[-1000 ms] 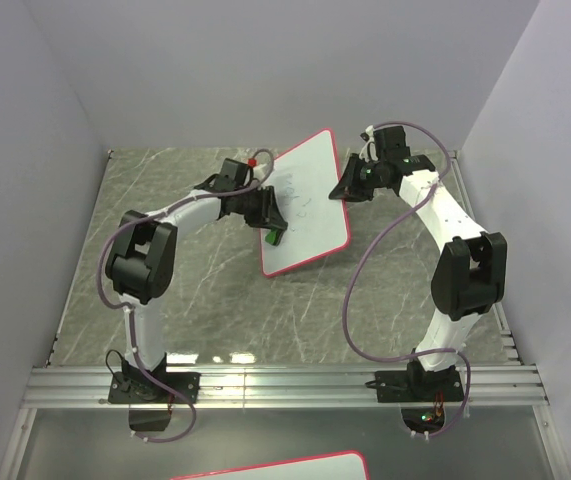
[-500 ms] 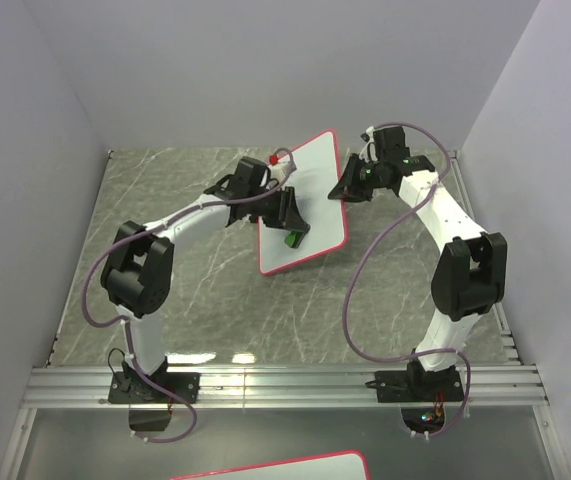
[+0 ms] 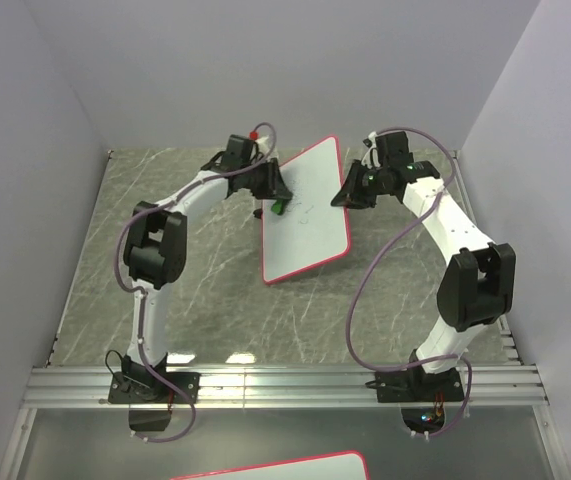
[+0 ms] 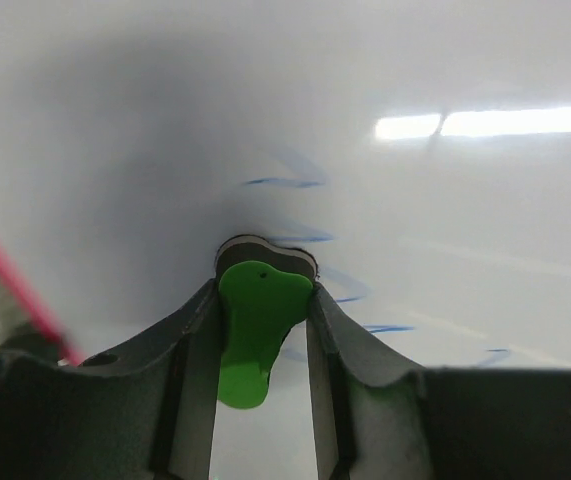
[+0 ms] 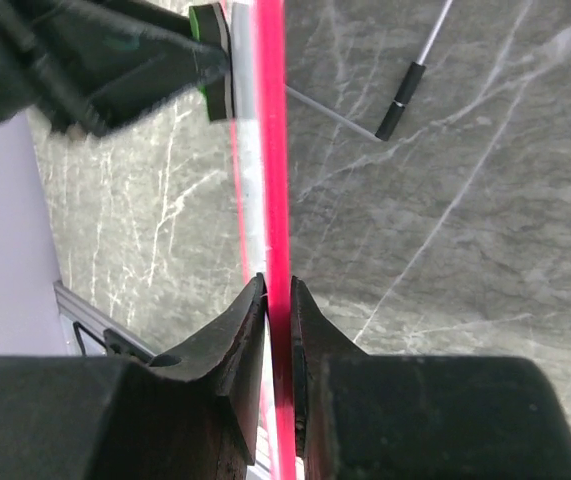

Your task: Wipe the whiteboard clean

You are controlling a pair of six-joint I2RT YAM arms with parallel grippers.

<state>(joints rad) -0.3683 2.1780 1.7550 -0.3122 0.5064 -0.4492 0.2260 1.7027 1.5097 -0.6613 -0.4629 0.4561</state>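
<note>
Currently my left gripper (image 4: 263, 300) is clamped on the small green eraser (image 4: 255, 330), pressing it against the rectangular white whiteboard with the red-pink rim (image 3: 305, 215) beside faint blue scribbles (image 4: 285, 182). My right gripper (image 5: 276, 295) pinches the board's rim, holding it tilted at the far middle of the grey marbled table (image 3: 205, 300).

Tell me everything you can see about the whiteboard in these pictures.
The whiteboard is a white rectangle with rounded corners and a thin red-pink rim. It is held tilted, the right gripper shut on its rim. Faint blue marks show on its glossy face, where the green eraser in the left gripper touches it.
</note>
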